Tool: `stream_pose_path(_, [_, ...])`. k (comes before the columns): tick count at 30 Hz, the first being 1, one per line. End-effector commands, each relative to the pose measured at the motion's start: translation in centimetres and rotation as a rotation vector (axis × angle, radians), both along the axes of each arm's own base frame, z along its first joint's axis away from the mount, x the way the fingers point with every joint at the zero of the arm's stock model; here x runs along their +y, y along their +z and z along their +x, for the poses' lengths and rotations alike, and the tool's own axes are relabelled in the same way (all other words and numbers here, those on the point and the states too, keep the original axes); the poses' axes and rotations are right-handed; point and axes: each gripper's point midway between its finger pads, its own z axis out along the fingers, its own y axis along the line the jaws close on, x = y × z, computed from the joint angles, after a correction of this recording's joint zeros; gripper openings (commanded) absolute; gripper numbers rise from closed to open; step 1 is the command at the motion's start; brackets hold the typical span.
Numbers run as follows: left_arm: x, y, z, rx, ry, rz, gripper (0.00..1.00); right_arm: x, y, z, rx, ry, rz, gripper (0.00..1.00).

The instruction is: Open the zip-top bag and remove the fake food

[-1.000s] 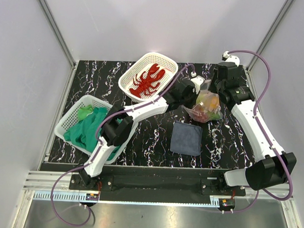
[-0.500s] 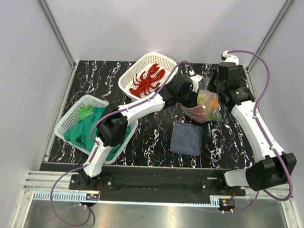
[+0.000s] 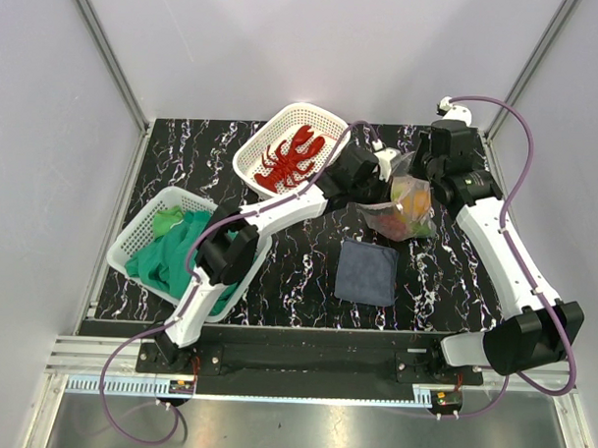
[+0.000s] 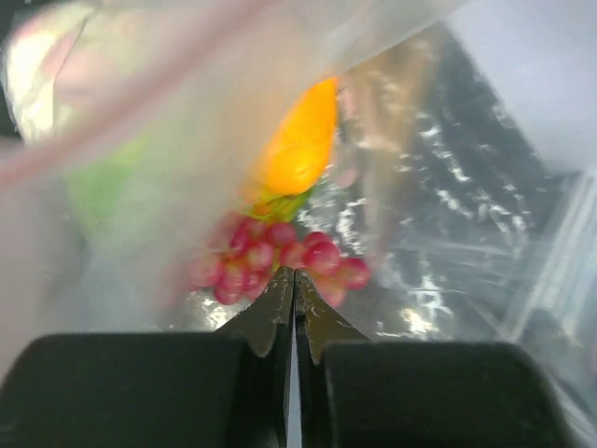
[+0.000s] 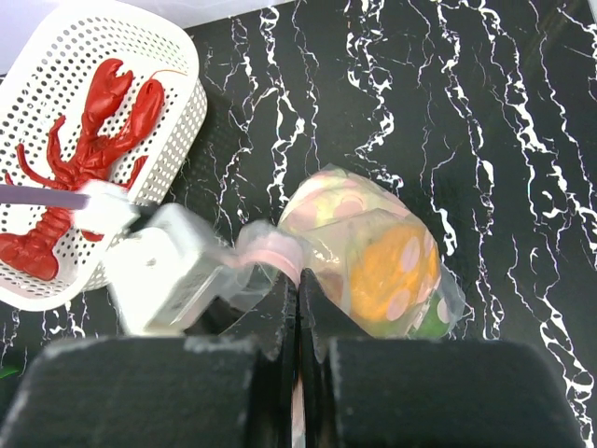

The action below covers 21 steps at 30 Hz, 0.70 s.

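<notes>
The black marbled table (image 3: 307,273) meets pale walls on three sides, with open marble down its middle. Two white baskets sit at the left: the near basket (image 3: 147,214) holds a green cloth (image 3: 170,254), and the far basket (image 3: 293,111) holds a red lobster (image 3: 291,157). A blue-grey cloth (image 3: 366,271) lies flat at centre. Just beyond it, the zip-top bag (image 3: 403,213) is gripped from one side. The right gripper (image 5: 297,280) is clamped on its pink strip, and the left gripper (image 4: 294,278) is closed and empty at its open mouth. Inside the bag are an orange fruit (image 4: 298,149) and red grapes (image 4: 280,261).
</notes>
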Motion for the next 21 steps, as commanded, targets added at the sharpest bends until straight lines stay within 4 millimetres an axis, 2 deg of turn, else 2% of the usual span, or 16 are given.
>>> stream_pose_path(1, [0.0, -1.8, 1.9, -0.034, 0.055, 0.035, 0.07, -0.6, 3.4, 0.8, -0.102, -0.029, 0.004, 0.0])
stream_pose_path(5, [0.8, -3.7, 2.8, -0.053, 0.096, 0.09, 0.11, -1.0, 2.3, 0.7, -0.078, -0.043, -0.018, 0.0])
stream_pose_path(10, [1.4, -4.1, 4.0, -0.095, 0.164, 0.109, 0.2, -0.8, 1.8, 0.8, -0.066, -0.037, -0.013, 0.0])
stream_pose_path(12, [2.1, -4.2, 4.7, -0.121, 0.21, 0.134, 0.3, -0.9, 1.9, 0.8, -0.067, -0.038, -0.015, 0.0])
stream_pose_path(15, [2.2, -4.6, 5.0, -0.133, 0.22, 0.143, 0.35, -0.9, 2.0, 0.8, -0.071, -0.042, -0.016, 0.0])
stream_pose_path(21, [2.2, -6.4, 4.5, -0.094, 0.205, 0.16, 0.35, -1.1, 1.2, 1.0, -0.052, -0.048, -0.031, 0.0])
